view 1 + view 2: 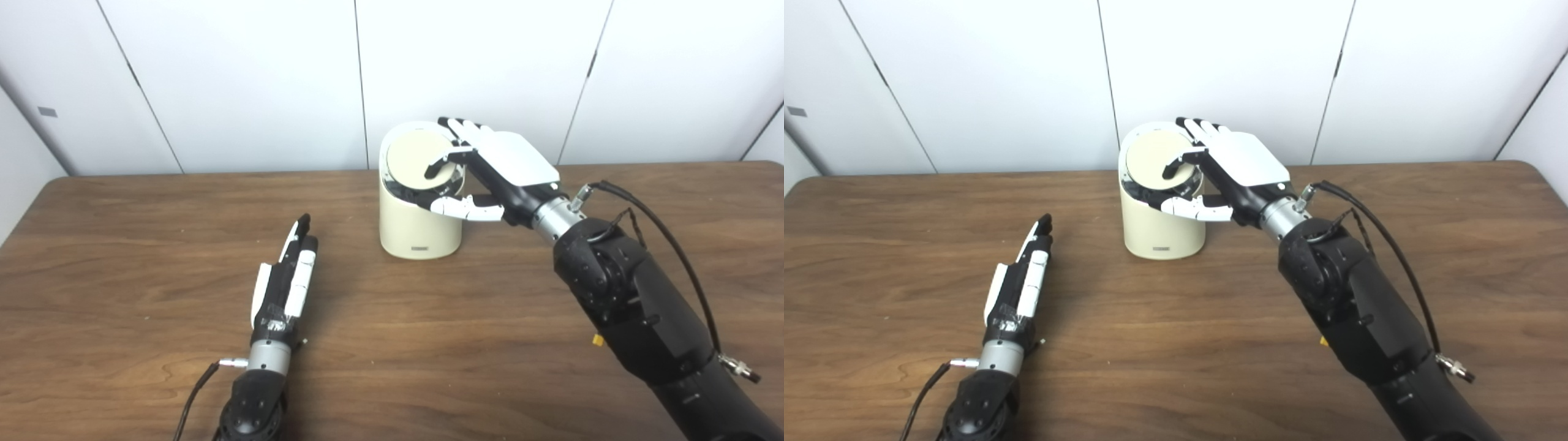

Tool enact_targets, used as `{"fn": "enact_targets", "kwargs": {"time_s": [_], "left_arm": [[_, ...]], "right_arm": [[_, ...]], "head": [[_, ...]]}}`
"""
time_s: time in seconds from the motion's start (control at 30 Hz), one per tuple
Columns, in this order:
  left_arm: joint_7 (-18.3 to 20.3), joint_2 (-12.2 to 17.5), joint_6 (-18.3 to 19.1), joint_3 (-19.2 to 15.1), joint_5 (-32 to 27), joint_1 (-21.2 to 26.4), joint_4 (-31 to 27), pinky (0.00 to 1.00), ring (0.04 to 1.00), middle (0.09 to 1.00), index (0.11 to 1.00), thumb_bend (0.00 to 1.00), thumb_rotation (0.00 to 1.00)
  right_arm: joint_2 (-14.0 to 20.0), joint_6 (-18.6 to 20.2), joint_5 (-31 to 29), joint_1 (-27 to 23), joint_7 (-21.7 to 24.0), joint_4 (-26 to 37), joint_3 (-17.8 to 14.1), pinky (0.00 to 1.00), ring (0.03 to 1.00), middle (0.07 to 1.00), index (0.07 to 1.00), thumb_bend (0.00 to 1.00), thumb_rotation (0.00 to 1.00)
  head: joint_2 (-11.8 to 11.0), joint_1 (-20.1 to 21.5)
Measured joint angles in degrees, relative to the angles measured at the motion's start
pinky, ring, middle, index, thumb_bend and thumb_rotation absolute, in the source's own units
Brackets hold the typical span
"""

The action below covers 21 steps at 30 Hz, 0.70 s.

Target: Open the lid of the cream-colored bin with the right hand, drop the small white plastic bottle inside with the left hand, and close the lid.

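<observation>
The cream-colored bin (416,226) stands at the middle back of the table. Its round lid (413,159) is tilted up, facing me, with a dark gap under its lower edge. My right hand (508,165) is at the lid's right edge. Its fingers reach over the top, one finger curls onto the lid's face, and the thumb lies under the edge by the rim. My left hand (288,275) is held on its side above the table, left of and nearer than the bin, fingers straight, holding nothing. No small white bottle is in view.
The brown wooden table (122,245) runs the full width of the view. White wall panels (245,73) stand close behind the bin. A black cable (674,251) loops off my right forearm.
</observation>
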<state>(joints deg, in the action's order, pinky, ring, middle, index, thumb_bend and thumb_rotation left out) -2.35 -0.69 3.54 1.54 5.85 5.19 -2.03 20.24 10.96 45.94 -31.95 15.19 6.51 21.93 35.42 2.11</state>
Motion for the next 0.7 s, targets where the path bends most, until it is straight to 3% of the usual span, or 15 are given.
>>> {"fn": "enact_targets", "kwargs": {"time_s": [0.33,0.53,0.7], "left_arm": [[-0.02,-0.01,-0.01,0.02,0.15,-0.03,-0.07,1.00,1.000,1.000,1.000,0.65,0.95],[-0.12,0.00,-0.01,0.03,0.34,-0.04,-0.07,1.00,1.000,1.000,1.000,0.65,0.96],[-0.16,0.02,0.48,0.36,1.19,-0.04,-0.41,1.00,0.997,1.000,1.000,0.66,0.99]], "right_arm": [[-0.27,-1.51,-0.21,0.47,-0.93,-0.56,-0.73,1.00,1.000,0.989,0.654,0.47,0.90],[-1.32,-1.11,-2.57,1.89,-0.24,0.23,-2.60,1.00,1.000,0.987,0.728,0.49,0.95],[-2.80,-0.14,-7.08,3.08,0.68,1.12,-6.55,1.00,1.000,0.970,0.719,0.49,0.96]], "head": [[0.00,-0.26],[0.00,-0.26],[0.09,-0.26]]}}
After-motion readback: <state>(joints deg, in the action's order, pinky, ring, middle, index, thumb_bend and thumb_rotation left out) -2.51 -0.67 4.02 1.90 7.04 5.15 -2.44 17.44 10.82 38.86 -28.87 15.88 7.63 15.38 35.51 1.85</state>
